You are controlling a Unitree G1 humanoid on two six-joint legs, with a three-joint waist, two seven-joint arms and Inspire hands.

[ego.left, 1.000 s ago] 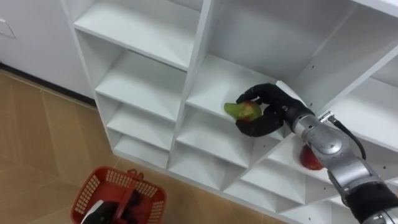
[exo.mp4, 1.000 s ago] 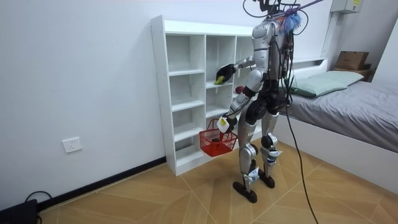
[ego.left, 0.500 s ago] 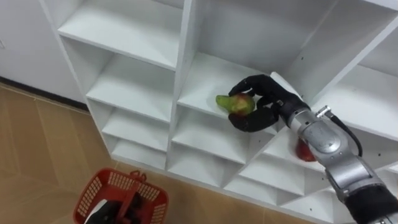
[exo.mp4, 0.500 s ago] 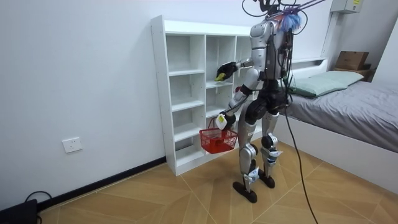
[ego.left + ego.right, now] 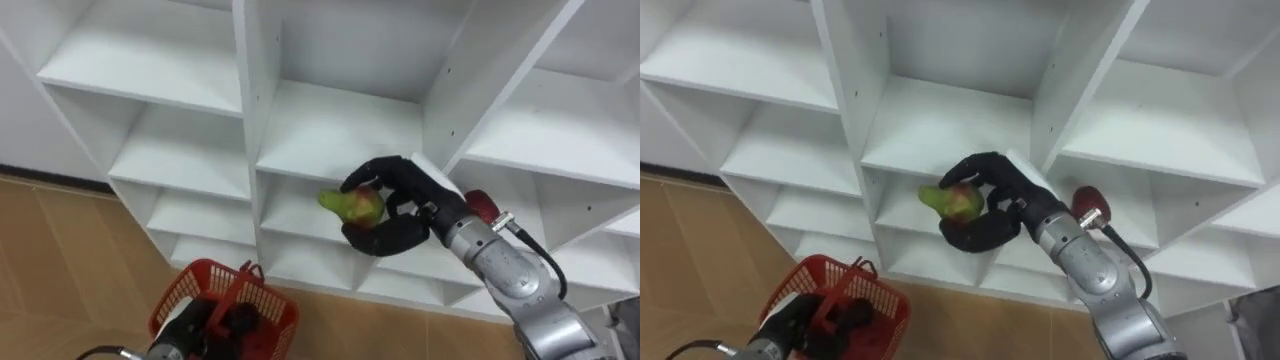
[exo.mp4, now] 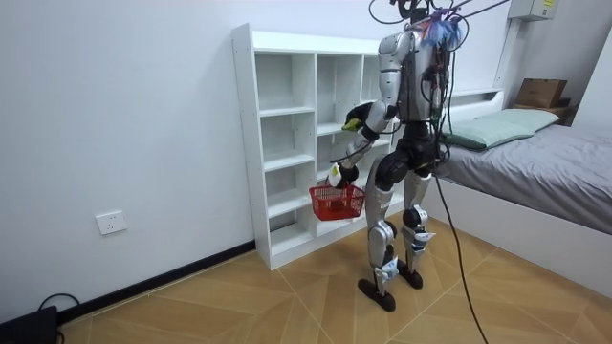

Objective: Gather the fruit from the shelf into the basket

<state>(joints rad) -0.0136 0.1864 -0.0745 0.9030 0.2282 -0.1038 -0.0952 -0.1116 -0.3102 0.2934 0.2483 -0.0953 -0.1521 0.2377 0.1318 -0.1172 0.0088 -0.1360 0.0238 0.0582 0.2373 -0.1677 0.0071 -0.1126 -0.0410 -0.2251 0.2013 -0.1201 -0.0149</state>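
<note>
Okay, your right hand [image 5: 400, 207] is gripping the green-red fruit [image 5: 352, 205], fingers curled round it, just off the closet's [image 5: 250, 100] middle shelf front edge. Left hand [image 5: 215, 322] is clutching the red basket's [image 5: 175, 300] handle below. Bring fruit over the rim b4 opening, I'd say; go slow.

A white open-shelved closet [image 6: 287, 143] stands against the plain white wall [image 6: 124, 105], its foot on a wood floor [image 6: 239, 301] laid in herringbone. A dark skirting board [image 6: 172, 273] runs along the wall's base, with a socket [image 6: 110, 223] just above it. At the room view's right is a bed [image 6: 545, 177] with a grey cover and a pale green pillow [image 6: 497, 124]. A brown box [image 6: 540, 92], cardboard perhaps, sits on the ledge behind the bed's head.
</note>
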